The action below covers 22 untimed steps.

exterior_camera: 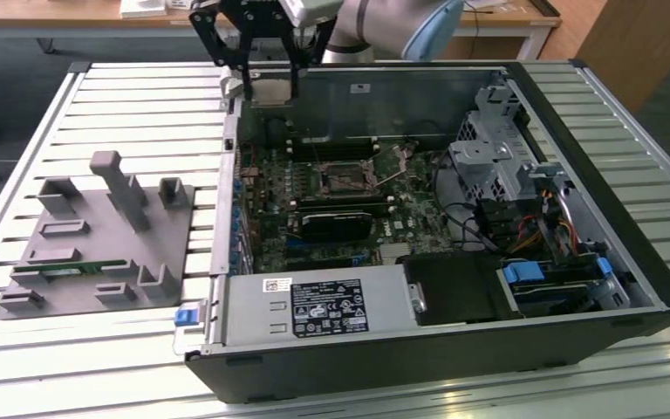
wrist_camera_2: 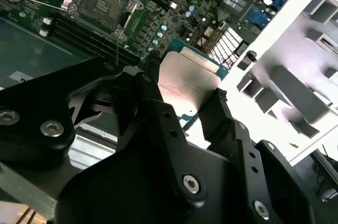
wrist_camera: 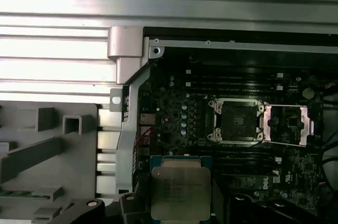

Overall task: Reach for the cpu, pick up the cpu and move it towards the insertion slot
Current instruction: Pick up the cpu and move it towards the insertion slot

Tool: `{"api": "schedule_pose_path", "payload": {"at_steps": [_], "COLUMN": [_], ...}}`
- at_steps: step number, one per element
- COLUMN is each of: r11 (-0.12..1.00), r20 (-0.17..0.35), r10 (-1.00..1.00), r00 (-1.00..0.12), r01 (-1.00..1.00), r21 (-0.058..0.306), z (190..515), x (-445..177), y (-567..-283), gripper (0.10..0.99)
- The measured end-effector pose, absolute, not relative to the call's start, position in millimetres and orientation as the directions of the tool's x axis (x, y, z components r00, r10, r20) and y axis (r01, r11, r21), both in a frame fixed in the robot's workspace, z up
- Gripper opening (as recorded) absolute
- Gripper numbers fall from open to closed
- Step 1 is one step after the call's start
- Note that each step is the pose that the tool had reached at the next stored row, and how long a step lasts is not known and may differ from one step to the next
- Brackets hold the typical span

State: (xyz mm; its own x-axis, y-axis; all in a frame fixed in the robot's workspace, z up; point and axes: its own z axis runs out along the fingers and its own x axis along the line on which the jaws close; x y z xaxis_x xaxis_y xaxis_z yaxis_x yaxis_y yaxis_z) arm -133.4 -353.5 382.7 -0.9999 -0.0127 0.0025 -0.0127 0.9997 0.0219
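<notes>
The cpu (exterior_camera: 271,91), a flat silver square, hangs in the air over the far left corner of the open computer case. My gripper (exterior_camera: 261,85) is shut on it, one black finger on each side. In the second wrist view the cpu (wrist_camera_2: 187,82) sits between the fingers (wrist_camera_2: 153,94) of the gripper (wrist_camera_2: 185,100). The first wrist view shows the cpu (wrist_camera: 179,192) above the motherboard. The insertion slot (exterior_camera: 345,179) lies open on the motherboard, nearer the case's middle than the cpu. It appears in both wrist views (wrist_camera_2: 103,2) (wrist_camera: 236,121), its metal bracket (wrist_camera: 288,124) flipped aside.
A grey holder block (exterior_camera: 91,236) stands on the slatted table (exterior_camera: 137,105) at the exterior view's left, with a green memory stick (exterior_camera: 73,269) in it. Inside the case are a power supply (exterior_camera: 311,307), a black card (exterior_camera: 335,223), drive cages (exterior_camera: 492,157) and cables.
</notes>
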Motion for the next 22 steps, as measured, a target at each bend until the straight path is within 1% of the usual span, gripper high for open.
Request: {"api": "schedule_pose_path", "payload": {"at_steps": [22], "r11": [1.0], "r20": [0.003], "r10": [-0.012], "r00": [-1.0], "r01": [-0.012], "r21": [0.022], "z": [381], "x": [-74], "y": [-342], "gripper": [0.545]}}
